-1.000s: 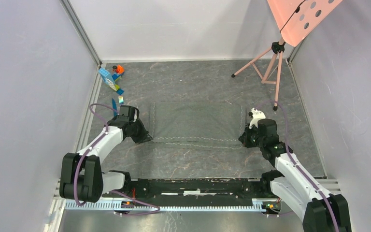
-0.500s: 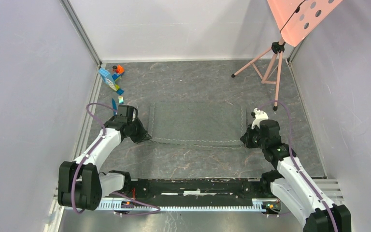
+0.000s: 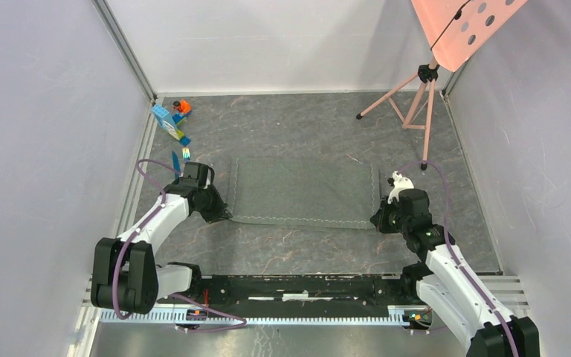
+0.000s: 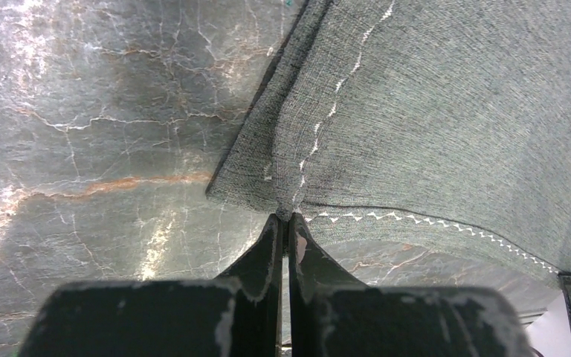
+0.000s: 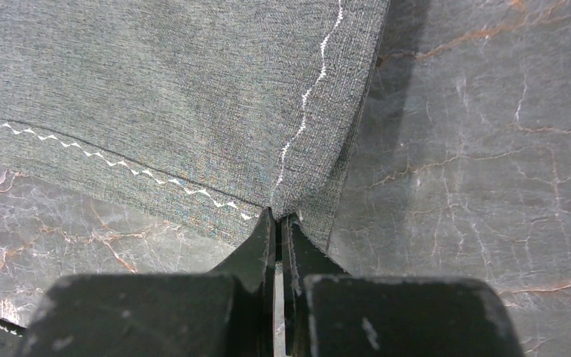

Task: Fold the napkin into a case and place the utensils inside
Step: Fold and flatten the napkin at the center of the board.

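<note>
dark grey marbled worktop [image 3: 290, 126], dark grey stitched napkin [image 3: 301, 192] spread at centre of frame, blue and orange toy blocks [image 3: 172, 120] upper left, blue knife [image 3: 175, 161] and shiny fork [image 3: 186, 153] just below them, pink tripod [image 3: 409, 104] standing upper right

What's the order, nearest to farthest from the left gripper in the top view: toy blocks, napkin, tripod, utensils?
1. napkin, clamped in the left gripper
2. utensils, just beyond, left
3. toy blocks, far left corner
4. tripod, far right
</note>
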